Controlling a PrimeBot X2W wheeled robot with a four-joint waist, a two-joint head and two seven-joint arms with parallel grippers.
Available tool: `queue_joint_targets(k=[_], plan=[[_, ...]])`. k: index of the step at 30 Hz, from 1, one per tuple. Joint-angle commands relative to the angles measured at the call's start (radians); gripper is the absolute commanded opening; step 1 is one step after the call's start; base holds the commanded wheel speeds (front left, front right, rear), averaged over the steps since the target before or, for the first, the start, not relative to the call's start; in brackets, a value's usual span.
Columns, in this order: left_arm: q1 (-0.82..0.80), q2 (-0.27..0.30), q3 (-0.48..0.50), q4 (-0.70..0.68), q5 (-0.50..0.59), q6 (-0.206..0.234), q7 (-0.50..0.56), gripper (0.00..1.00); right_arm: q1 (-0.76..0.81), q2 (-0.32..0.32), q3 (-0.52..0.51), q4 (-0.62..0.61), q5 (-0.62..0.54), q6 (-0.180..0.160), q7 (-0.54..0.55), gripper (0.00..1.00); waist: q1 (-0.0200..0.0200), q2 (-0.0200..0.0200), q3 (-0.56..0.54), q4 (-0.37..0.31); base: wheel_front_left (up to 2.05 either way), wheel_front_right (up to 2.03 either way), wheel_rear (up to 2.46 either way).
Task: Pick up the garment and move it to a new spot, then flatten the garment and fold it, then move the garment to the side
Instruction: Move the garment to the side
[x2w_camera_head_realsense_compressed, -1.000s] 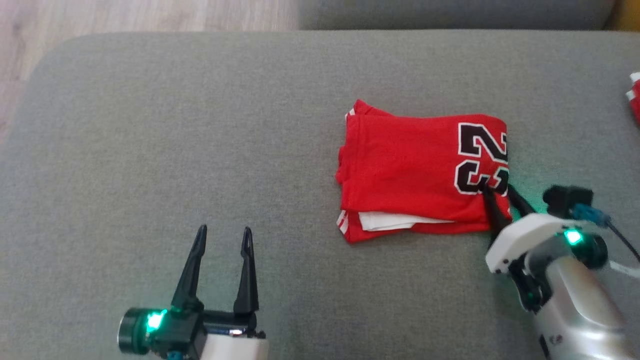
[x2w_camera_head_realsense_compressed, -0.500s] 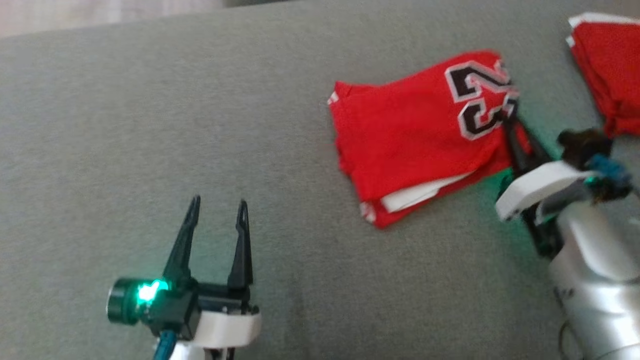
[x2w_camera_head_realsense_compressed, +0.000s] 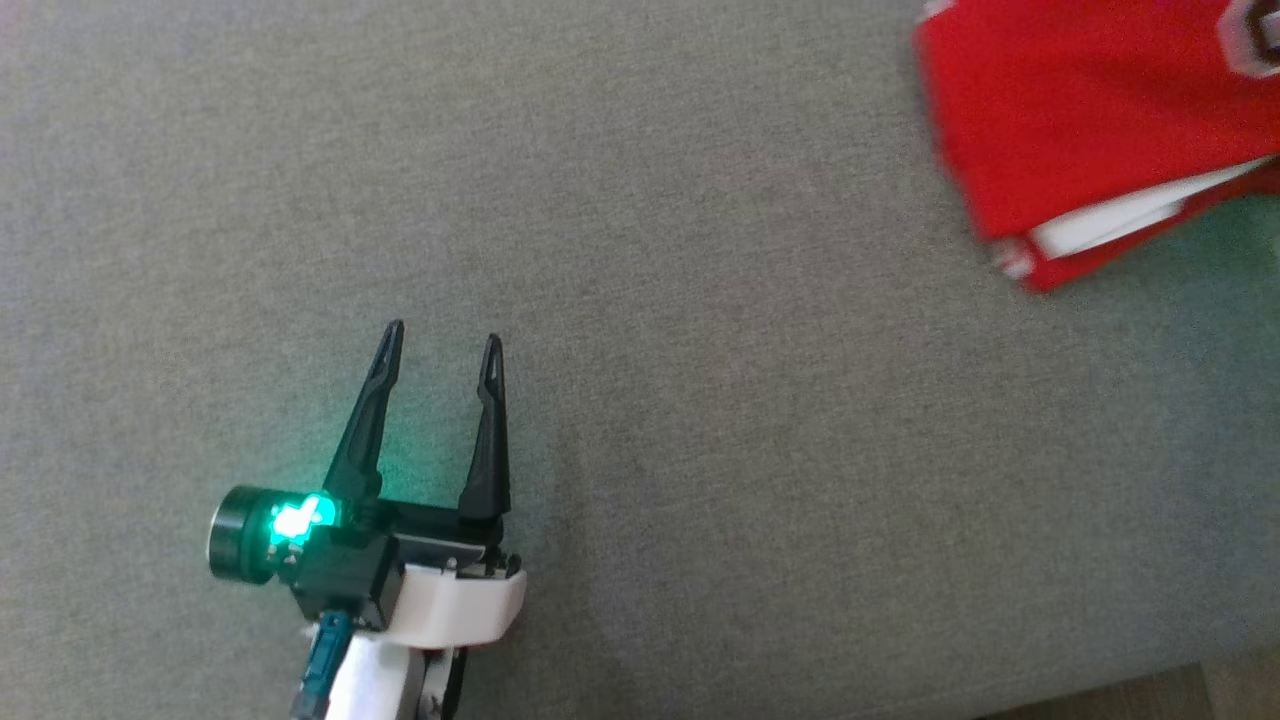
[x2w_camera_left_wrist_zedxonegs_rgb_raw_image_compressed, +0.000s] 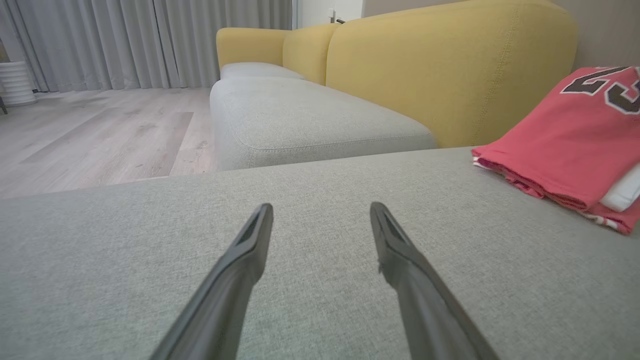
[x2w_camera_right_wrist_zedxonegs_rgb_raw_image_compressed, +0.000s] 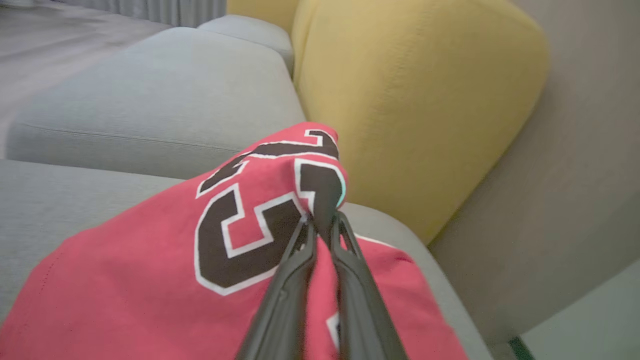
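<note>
Clamped with the right end effector (x2w_camera_right_wrist_zedxonegs_rgb_raw_image_compressed: 322, 218) on a raised fold of the garment (x2w_camera_right_wrist_zedxonegs_rgb_raw_image_compressed: 150, 260), right at the black number, fingers almost together with red cloth pinched between them. Lifts that corner off the grey seat (x2w_camera_head_realsense_compressed: 700, 420). Leaves the rest of the folded stack lying on it, a white layer showing at the near edge.

Against a second ago: then straddling the same corner with fingers apart, now closed on it. Framed differently by the head camera too, with the garment now cut off at that view's upper right.

Holds the left end effector (x2w_camera_head_realsense_compressed: 442, 333) low over bare seat, fingers spread wide, gripping nothing, well apart from the garment.

Farther out: yellow backrest (x2w_camera_right_wrist_zedxonegs_rgb_raw_image_compressed: 400, 100) just behind the garment, a second seat (x2w_camera_left_wrist_zedxonegs_rgb_raw_image_compressed: 300, 115), wooden floor (x2w_camera_left_wrist_zedxonegs_rgb_raw_image_compressed: 100, 130).
</note>
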Motion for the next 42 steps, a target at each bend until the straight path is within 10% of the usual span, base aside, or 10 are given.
queue_joint_targets(k=[1,8,10,18,29,42], plan=[[-0.022,-0.004,0.026,-0.026,0.010,-0.003,-0.008,1.00,-0.004,-0.058,-0.031,-0.054,-0.009,-0.001,0.016,0.00,-0.0001,0.0000,0.014,0.002,0.00,0.00,0.00],[-0.039,-0.003,0.036,-0.024,0.018,-0.006,-0.008,1.00,-0.002,-0.161,-0.146,-0.100,-0.035,-0.001,0.103,0.09,-0.0001,0.0000,0.051,0.005,0.00,0.00,0.00],[-0.044,-0.003,0.039,-0.025,0.021,-0.007,-0.008,1.00,-0.010,-0.178,-0.172,-0.099,-0.058,-0.001,0.109,1.00,-0.0001,0.0000,0.059,0.004,0.00,0.00,0.00],[-0.053,-0.003,0.052,-0.009,-0.001,-0.014,-0.008,1.00,-0.019,-0.098,-0.187,-0.107,-0.194,-0.001,0.033,1.00,-0.0001,0.0000,0.035,-0.001,0.00,0.00,0.00],[0.038,-0.004,0.102,0.017,-0.090,0.021,-0.008,1.00,0.253,0.217,0.164,-0.114,-0.022,-0.001,-0.176,1.00,-0.0001,0.0000,-0.228,0.011,0.00,0.00,0.00],[0.229,-0.004,0.121,0.022,-0.121,0.056,-0.008,1.00,0.594,0.332,0.282,-0.261,-0.007,-0.001,-0.181,1.00,-0.0001,0.0000,-0.469,0.076,0.00,0.00,0.00]])
